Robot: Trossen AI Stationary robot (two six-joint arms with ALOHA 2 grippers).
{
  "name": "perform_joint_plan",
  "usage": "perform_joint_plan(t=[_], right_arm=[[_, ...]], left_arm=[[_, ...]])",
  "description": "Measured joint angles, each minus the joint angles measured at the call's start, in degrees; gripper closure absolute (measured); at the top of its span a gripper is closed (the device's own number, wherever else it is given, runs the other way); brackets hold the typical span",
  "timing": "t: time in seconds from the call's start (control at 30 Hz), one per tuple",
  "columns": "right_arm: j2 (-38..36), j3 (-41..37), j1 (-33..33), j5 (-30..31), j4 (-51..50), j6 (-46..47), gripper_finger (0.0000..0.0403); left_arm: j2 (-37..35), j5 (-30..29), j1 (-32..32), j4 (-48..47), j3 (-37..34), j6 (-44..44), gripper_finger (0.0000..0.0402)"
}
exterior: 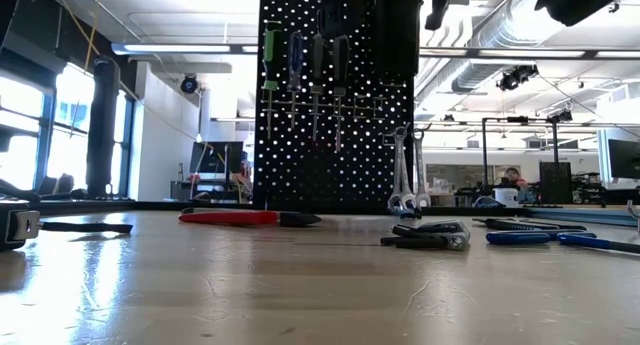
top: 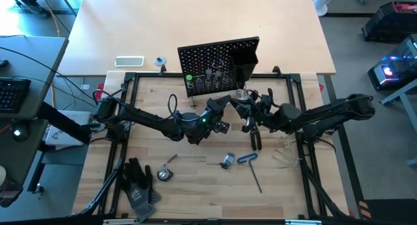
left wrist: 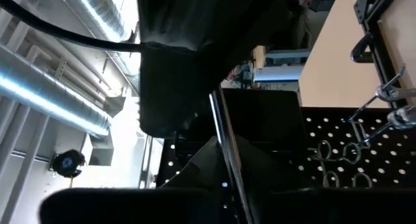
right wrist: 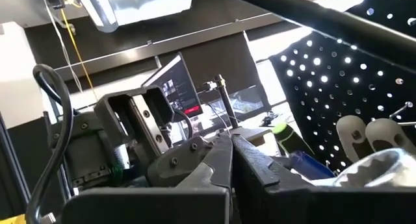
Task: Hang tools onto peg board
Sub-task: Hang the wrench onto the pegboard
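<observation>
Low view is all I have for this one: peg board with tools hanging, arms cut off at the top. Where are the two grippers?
Observer: From above, the left gripper and the right gripper meet just in front of the peg board, toward its black bin.
Operator: Is the right one open?
Observer: No. Its wrist view shows its fingers pressed shut.
Operator: Anything on the table I'm missing?
Observer: Black gloves lie near the front edge on the left arm's side, away from both grippers.
</observation>
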Motion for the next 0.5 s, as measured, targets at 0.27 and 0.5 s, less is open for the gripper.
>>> perform_joint_plan(t=[0.27, 0.5], right_arm=[[0.0, 0.0, 0.8, -0.3, 0.9, -3.4, 0.0403], [0.0, 0.0, 0.8, -1.6, 1.1, -4.1, 0.0403]], left_arm=[[0.0, -0.6, -0.3, 0.1, 0.0, -1.7, 0.0313], [0.0, -1.9, 0.2, -0.8, 0.0, -3.2, 0.0324]])
